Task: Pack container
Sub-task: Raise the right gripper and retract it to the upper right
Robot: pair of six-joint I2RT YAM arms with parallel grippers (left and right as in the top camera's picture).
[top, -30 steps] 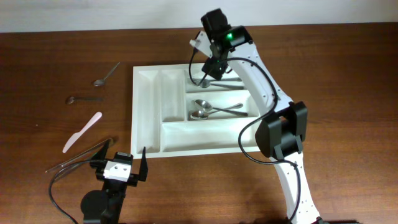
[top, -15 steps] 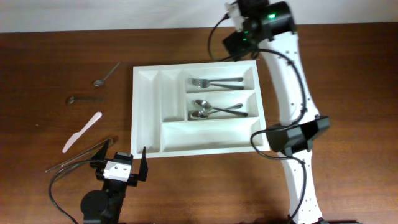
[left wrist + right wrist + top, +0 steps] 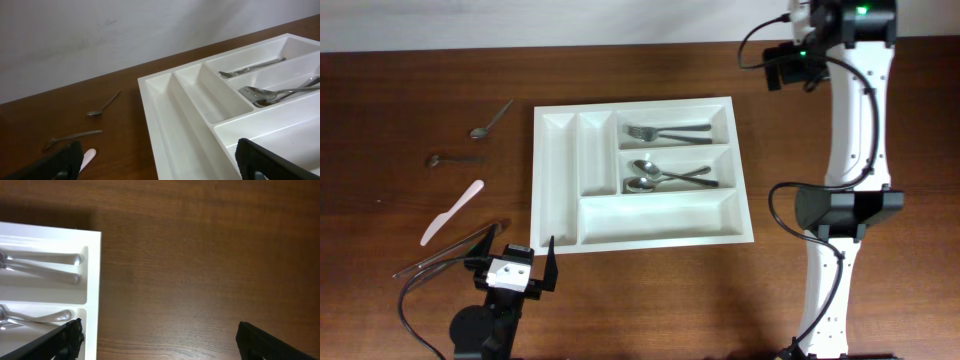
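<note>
The container (image 3: 558, 180) is a large white cutlery tray lying mid-table. Its back right compartment holds forks (image 3: 665, 131), and the one in front of that holds spoons (image 3: 665, 177). My left gripper (image 3: 512, 262) is held open above the front edge of the table, off the tray's front left corner. In the left wrist view, the left gripper (image 3: 160, 165) has the tray's left wall (image 3: 165, 115) between its fingers. My right gripper (image 3: 788, 66) hangs open and empty over bare wood beyond the tray's back right corner. The right wrist view shows that corner (image 3: 94, 270) at its left.
Loose cutlery lies left of the tray: a small spoon (image 3: 490, 120), a second spoon (image 3: 450, 159), a white plastic knife (image 3: 452, 212) and thin metal pieces (image 3: 450, 250) near the left arm. The right arm's column (image 3: 840, 210) stands right of the tray.
My right gripper has risen out of the fork compartment and swung back and to the right, past the tray's corner. The forks stay in the compartment. The left arm has not moved.
</note>
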